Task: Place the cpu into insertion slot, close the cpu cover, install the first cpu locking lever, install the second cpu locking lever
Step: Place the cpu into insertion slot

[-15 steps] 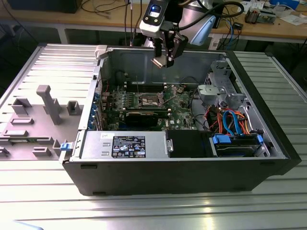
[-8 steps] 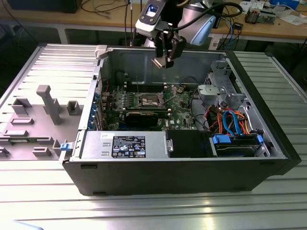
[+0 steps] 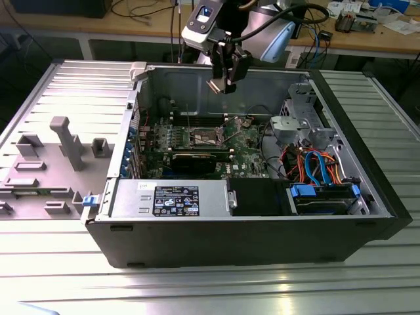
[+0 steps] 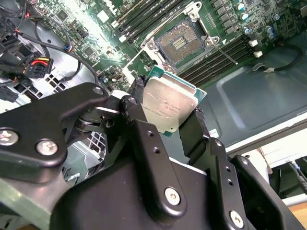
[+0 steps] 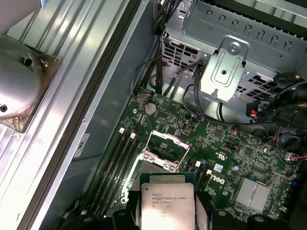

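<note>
**CPU pinched in the pincer, well above the open insertion slot**

From my station I see the gripper [image 3: 222, 84] hanging over the open computer case [image 3: 262, 230]. It is well above the insertion slot [image 3: 205, 136] and a little toward the exterior view's right of it. The slot sits on the green board [image 3: 246, 147] on the floor of the case.

In the second wrist view, the two black fingers [image 4: 196, 132] are pressed onto opposite edges of the cpu [image 4: 165, 98]. The chip sits squarely between the fingertips, with its dull silver top facing the camera. The pincer is therefore clamped on the chip, not spread.

The chip is well apart from the slot and touches neither it nor the board. In both wrist views the slot lies beyond the chip's far edge, and the second wrist view shows its dark centre uncovered.

In the first wrist view, the cpu cover [image 5: 168, 138] is swung up off the slot. Its silver frame stands at the slot's edge farthest from the chip. Long black memory slots [image 4: 144, 19] run just beside the insertion slot.
</note>
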Controlling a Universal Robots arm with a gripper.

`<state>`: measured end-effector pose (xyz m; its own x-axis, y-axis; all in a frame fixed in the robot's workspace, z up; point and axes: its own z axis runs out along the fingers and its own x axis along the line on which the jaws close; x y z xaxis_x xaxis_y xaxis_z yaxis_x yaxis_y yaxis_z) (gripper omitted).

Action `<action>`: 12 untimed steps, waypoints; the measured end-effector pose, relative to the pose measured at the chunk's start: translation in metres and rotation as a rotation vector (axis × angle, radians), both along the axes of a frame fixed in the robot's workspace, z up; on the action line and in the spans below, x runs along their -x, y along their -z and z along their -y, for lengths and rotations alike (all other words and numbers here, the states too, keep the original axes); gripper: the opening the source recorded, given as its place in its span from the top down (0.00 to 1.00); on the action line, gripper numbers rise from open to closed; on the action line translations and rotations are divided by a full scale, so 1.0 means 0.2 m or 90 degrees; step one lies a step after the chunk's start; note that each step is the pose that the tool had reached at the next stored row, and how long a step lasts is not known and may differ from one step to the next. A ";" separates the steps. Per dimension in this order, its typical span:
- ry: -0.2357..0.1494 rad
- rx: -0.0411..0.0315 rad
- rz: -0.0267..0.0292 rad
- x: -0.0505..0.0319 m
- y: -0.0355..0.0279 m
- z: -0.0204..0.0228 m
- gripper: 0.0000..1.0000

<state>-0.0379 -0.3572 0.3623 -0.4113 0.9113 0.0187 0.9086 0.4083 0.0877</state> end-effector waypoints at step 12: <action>0.094 0.0007 -0.0002 0.000 0.019 0.000 0.46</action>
<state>-0.0378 -0.3572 0.3585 -0.2728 0.9619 0.0178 0.9588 0.2703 0.0871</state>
